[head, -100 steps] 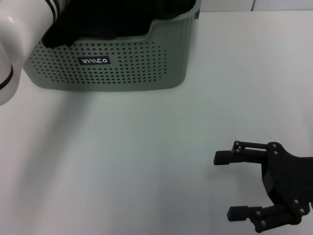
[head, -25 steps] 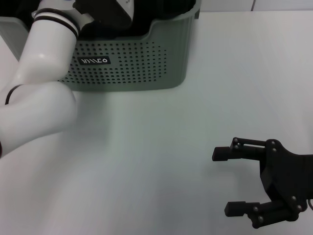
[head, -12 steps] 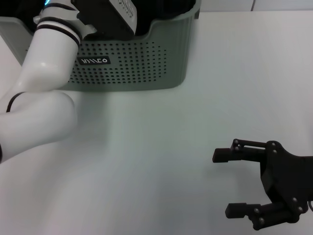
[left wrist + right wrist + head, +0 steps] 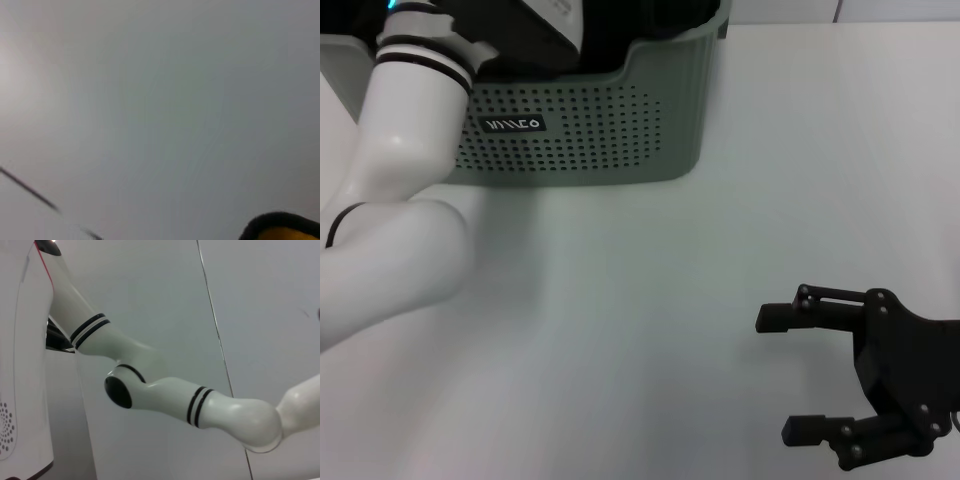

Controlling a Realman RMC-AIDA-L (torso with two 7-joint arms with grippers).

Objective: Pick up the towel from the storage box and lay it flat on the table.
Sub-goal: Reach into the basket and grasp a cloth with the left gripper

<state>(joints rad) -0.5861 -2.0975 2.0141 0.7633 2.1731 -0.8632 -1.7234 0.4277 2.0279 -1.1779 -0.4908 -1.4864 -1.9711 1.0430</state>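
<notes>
Storage box [image 4: 620,130] of sage-green perforated plastic sits in the upper left of the head view, on the white surface [image 4: 720,260], with its small dark logo label [image 4: 514,124] facing the camera. Dark contents fill the box opening along the top edge of the frame. The left arm [image 4: 400,170] rises from the lower left corner and reaches over the near rim into the box at the upper left; the left gripper itself is hidden in there, so whether it is apart or together cannot be told.

A sliver of the towel [image 4: 285,234], mustard-yellow with a black edging, shows at the lower right corner of the left wrist view against a plain grey blur; its exact place in the box cannot be read from the head view, where no yellow is visible.

The right gripper [image 4: 798,376] hangs over the bare surface in the lower right of the head view, well apart from the box, its two black fingers [image 4: 782,319] spread wide with nothing between them.
</notes>
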